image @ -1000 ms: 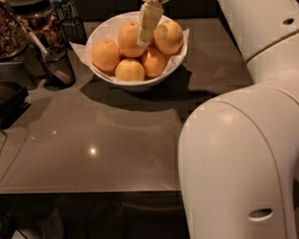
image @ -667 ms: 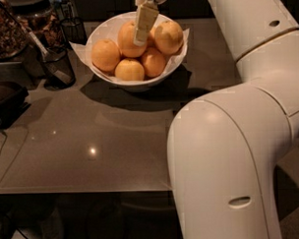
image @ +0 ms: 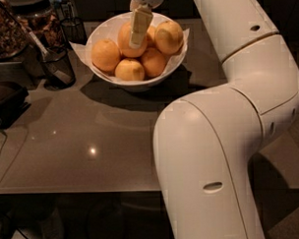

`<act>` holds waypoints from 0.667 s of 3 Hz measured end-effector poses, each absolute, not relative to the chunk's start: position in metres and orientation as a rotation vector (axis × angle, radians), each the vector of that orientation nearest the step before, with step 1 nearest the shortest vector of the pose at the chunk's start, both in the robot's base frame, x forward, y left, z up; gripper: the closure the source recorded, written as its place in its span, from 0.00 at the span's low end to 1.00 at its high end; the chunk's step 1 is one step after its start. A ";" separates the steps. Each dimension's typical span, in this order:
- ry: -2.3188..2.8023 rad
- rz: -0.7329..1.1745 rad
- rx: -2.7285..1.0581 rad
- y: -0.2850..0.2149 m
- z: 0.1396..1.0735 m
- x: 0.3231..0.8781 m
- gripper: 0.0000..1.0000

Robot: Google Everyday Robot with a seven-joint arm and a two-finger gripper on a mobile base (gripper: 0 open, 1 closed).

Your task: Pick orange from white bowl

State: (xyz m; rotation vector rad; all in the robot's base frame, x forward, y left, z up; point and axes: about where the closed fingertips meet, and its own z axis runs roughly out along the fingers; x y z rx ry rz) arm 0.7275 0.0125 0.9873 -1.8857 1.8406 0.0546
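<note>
Hand point(image: 136, 39) farther left now, against orange point(image: 122, 40) in white bowl point(image: 98, 34)

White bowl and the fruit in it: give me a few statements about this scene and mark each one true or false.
The white bowl holds several orange-coloured fruits. True.
The tool hangs over the bowl, in front of the orange. True.
The orange lies on the table. False: it sits in the bowl among the other fruits.
The black mesh cup stands right of the bowl in the picture. False: it stands to the bowl's left.
</note>
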 end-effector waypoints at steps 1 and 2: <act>1.843 0.074 -1.900 0.017 0.978 0.731 0.23; 1.848 0.065 -1.905 0.015 0.973 0.736 0.21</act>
